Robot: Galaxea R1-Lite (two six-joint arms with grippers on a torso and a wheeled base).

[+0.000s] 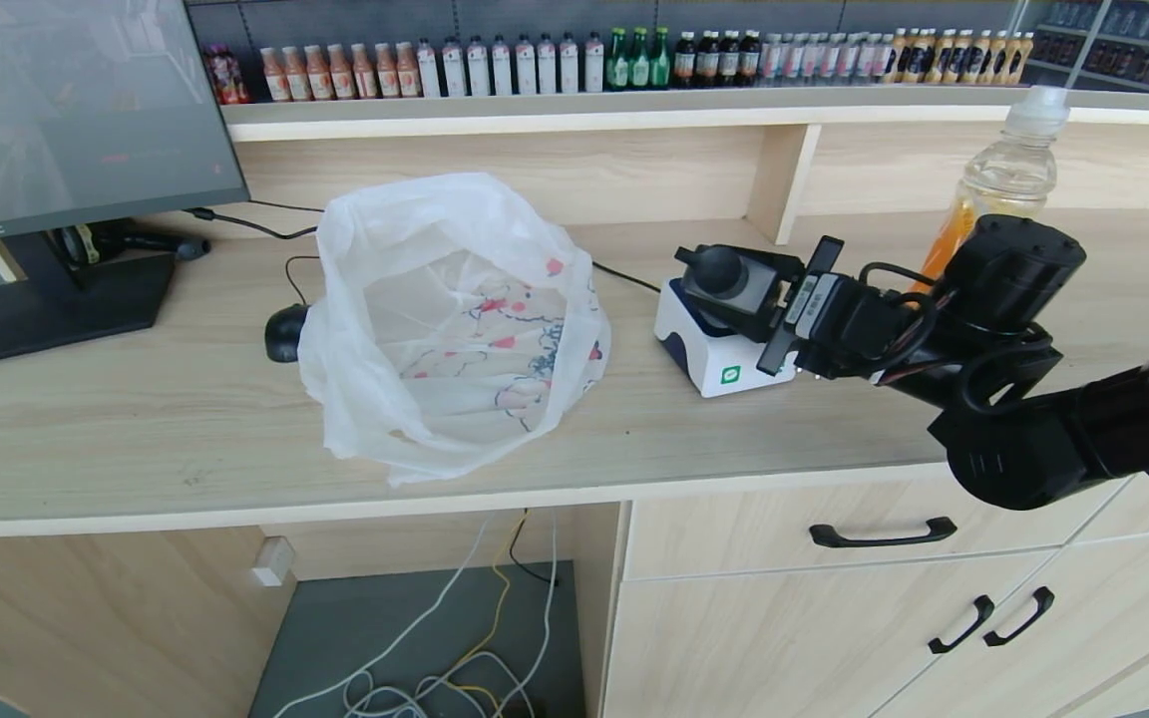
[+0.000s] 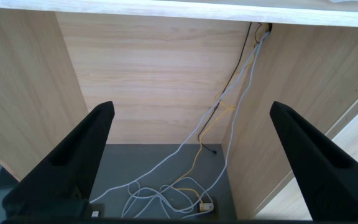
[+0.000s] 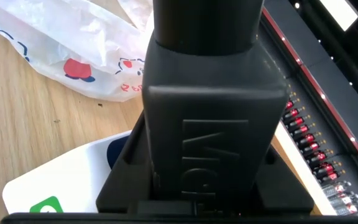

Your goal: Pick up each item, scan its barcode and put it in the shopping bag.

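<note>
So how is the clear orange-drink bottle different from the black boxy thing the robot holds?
The clear orange-drink bottle stands upright, ungripped and see-through; the black boxy thing is tipped sideways in the right gripper over the white scanner box, solid dark. Neither is in the white plastic bag.

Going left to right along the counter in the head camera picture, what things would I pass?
Monitor, mouse, shopping bag, white scanner beneath a held dark item, orange drink bottle.

Shopping bag (image 1: 405,399) white with red-blue print, item (image 1: 734,289) black, bottle (image 1: 1008,179) seemingly orange.
</note>
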